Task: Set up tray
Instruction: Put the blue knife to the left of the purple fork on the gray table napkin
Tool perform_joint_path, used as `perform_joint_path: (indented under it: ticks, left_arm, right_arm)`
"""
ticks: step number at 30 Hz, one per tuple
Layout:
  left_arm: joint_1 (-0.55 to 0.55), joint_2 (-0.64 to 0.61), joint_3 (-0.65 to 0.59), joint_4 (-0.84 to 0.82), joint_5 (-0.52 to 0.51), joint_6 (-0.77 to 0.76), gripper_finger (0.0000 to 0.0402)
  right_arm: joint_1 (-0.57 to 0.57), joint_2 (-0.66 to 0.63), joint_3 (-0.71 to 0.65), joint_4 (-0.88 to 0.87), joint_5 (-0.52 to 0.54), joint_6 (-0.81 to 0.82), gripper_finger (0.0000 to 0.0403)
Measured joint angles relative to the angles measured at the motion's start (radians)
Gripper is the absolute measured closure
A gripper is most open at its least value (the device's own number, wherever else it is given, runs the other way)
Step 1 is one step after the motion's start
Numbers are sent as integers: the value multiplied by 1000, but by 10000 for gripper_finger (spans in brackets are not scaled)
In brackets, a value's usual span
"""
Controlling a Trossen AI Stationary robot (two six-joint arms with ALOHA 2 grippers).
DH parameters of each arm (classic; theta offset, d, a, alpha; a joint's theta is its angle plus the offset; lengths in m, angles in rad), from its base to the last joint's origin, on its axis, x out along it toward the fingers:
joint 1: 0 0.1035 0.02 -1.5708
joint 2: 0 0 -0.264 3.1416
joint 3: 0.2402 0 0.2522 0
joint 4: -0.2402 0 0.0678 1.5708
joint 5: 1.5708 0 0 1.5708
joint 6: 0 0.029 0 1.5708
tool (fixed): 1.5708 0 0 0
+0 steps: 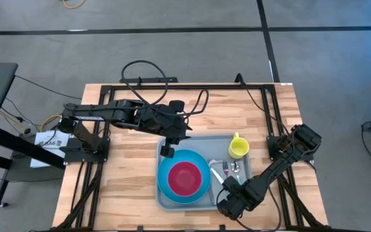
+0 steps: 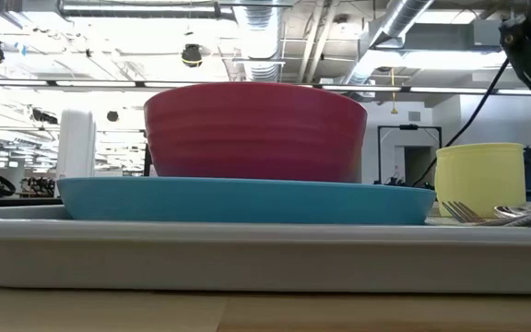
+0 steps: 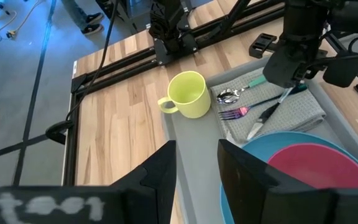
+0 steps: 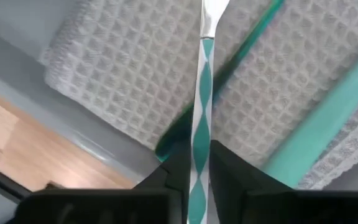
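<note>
One knife point(image 4: 202, 81) is pinched in our right gripper point(image 4: 199, 163) jaws — lowering it onto the tray point(image 1: 201, 140) napkin point(image 3: 303, 109) at four o'clock — left gripper point(image 3: 196, 163) jaws open.

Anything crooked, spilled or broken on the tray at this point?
Nothing spilled or broken. The only piece not lying flat is the knife: the right tool holds its striped handle, tip angled down over the napkin on the tray. Bowl, plate and cup sit upright.

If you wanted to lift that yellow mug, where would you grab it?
The yellow mug stands upright on the tray, mouth open, beside the napkin. I'd come down from above and pinch the rim on the side away from the handle, one finger inside, one outside. The small handle looks harder to catch.
</note>
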Motion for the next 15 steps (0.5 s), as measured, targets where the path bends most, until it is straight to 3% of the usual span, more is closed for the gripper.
perform_joint_path:
  ticks: [8, 15]
  left_arm:
    - [0, 0, 0, 0, 0, 0, 294]
    - [0, 0, 0, 0, 0, -1, 294]
  right_arm:
    - [-4, 0, 21, 2, 90, 31, 379]
    - [-12, 0, 21, -7, 262, 133, 378]
